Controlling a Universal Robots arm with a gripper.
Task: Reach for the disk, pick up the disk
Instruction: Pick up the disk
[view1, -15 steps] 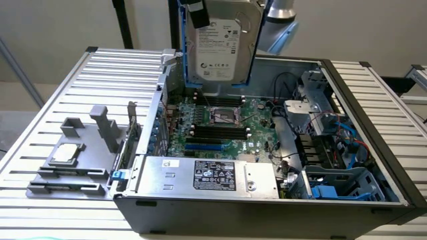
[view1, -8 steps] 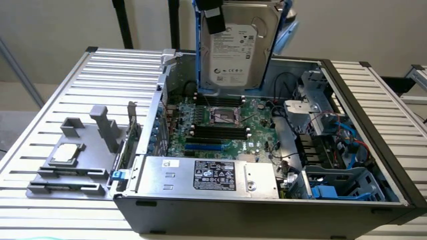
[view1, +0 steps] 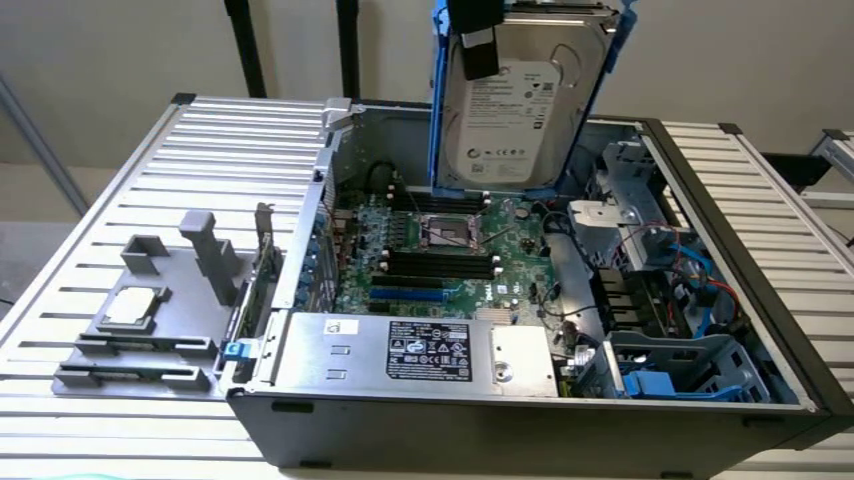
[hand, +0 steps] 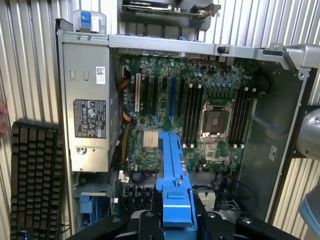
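Your gripper (hand: 177, 220) clamps the blue-railed silver-grey metal disk (view1: 523, 110), lifted clear above the open computer case (view1: 694, 300); pickup looks done.

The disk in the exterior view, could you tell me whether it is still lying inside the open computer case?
No, the disk hangs upright above the open computer case, its white label facing the camera, lifted clear of the motherboard.
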